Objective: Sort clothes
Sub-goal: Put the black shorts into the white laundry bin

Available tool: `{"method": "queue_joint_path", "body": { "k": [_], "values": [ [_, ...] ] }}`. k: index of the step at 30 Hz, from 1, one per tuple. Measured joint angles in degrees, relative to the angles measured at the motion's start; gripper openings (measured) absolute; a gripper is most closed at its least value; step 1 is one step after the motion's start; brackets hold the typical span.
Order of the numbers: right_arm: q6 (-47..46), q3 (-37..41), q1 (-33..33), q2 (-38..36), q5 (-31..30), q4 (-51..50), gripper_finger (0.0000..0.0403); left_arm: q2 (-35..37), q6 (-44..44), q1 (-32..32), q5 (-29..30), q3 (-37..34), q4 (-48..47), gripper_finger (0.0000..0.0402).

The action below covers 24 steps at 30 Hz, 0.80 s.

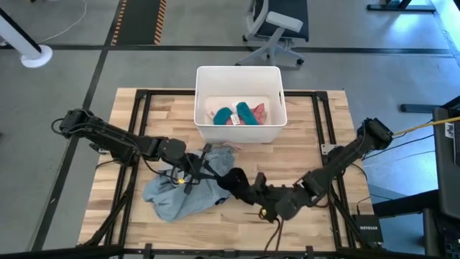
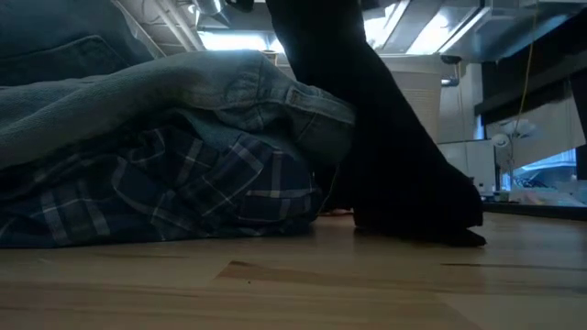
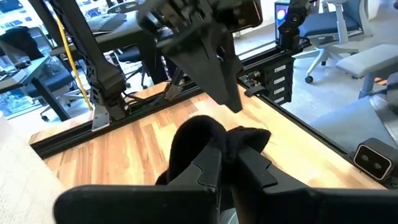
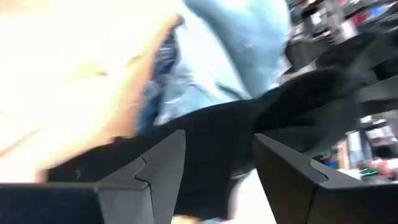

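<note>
A grey-blue shirt (image 1: 180, 198) lies in a heap at the table's near middle, on top of a blue-and-white plaid shirt (image 2: 183, 192). A black piece (image 1: 228, 180) lies at the heap's right. In the low view the black piece (image 2: 385, 137) hangs down with its lower end (image 2: 459, 236) on the table. My left gripper (image 1: 195, 171) is shut on the black piece. My right gripper (image 1: 248, 188) is open, with a finger on either side of the black piece (image 4: 249, 118); I cannot tell whether they touch it. Teal pieces (image 1: 244, 111) and a pink piece (image 1: 259, 109) lie in the white bin. My left gripper (image 3: 230, 155) pinches a bunched fold of the black piece (image 3: 199, 134) between its two fingers, which come from the table's left. The cloth bulges out past the fingertips. Which part of the piece this is, I cannot tell.
The white plastic bin (image 1: 203, 72) stands at the table's far middle. A black frame (image 1: 144, 97) runs around the wooden tabletop. Bare wood shows at the near right and far left. An office chair (image 1: 277, 25) stands beyond the table.
</note>
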<state>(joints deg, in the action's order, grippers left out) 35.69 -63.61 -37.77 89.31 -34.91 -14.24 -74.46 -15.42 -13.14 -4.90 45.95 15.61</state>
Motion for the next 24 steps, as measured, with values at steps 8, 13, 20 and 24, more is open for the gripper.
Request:
{"method": "queue_joint_path", "body": {
  "k": [8,13,20,24],
  "values": [
    [-8.0,0.0,0.3,1.0,-16.7,-13.1,0.0207,0.0,0.0,0.0,0.0,0.0,1.6,0.0015],
    [-5.8,0.3,7.1,3.0,-21.6,-19.7,0.0207,0.0,-0.4,-0.2,0.0,0.0,1.6,0.0015],
    [4.5,2.9,15.2,8.4,-5.3,-7.8,0.0206,0.0,-1.2,-0.3,0.0,0.0,1.5,0.0015],
    [8.9,2.2,12.3,8.2,-3.1,-1.8,0.0192,0.0,-1.2,-0.3,0.0,0.0,1.2,0.0015]
  ]
}}
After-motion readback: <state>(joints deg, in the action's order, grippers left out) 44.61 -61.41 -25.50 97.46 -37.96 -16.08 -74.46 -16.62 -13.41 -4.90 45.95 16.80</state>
